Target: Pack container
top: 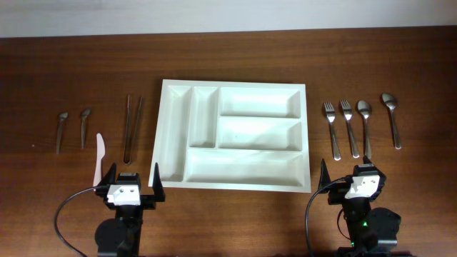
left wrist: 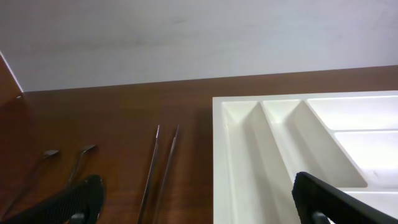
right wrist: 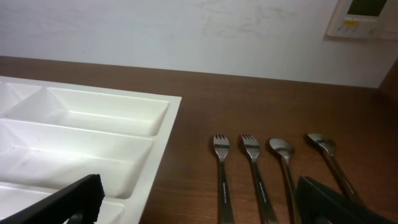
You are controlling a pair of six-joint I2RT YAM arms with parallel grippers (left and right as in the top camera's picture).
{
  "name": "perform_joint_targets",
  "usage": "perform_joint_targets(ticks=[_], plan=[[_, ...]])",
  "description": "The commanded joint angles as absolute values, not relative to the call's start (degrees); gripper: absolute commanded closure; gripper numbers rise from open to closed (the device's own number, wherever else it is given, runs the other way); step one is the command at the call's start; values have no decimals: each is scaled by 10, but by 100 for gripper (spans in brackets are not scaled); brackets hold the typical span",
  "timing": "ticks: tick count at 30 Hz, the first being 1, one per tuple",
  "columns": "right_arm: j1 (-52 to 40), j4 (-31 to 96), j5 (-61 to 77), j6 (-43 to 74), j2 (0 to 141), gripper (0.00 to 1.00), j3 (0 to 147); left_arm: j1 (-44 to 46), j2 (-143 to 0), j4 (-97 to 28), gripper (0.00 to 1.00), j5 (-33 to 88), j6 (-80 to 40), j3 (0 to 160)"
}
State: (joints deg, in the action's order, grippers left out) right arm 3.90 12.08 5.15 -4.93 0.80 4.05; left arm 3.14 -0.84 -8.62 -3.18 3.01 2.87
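The container (top: 175,135) is a large white cutlery tray with five empty compartments, mid-table; it also shows in the left wrist view (left wrist: 249,162) and the right wrist view (right wrist: 161,143). Right of it lie two forks (top: 333,132) and two spoons (top: 365,128), also in the right wrist view (right wrist: 222,180). Left of it lie metal tongs (top: 133,128), a white plastic knife (top: 99,157) and two small spoons (top: 62,130). My left gripper (top: 133,184) is open and empty near the tray's front left corner. My right gripper (top: 350,180) is open and empty, below the forks.
The wooden table runs to the bottom of the overhead view. A pale wall (right wrist: 186,31) with a control panel (right wrist: 364,18) rises behind the table's far edge.
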Motion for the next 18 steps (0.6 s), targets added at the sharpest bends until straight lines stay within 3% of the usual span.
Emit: perform_joint_targets(ticks=[1,16,18], plan=[[34,125,44,-49,3,1,38,33,-3,-83,1,-25,33,23],[34,126,43,-48,16,1,38,33,-3,-83,1,-27,33,23],[34,120,46,4,18,1,38,33,-3,-79,1,-27,22,23]])
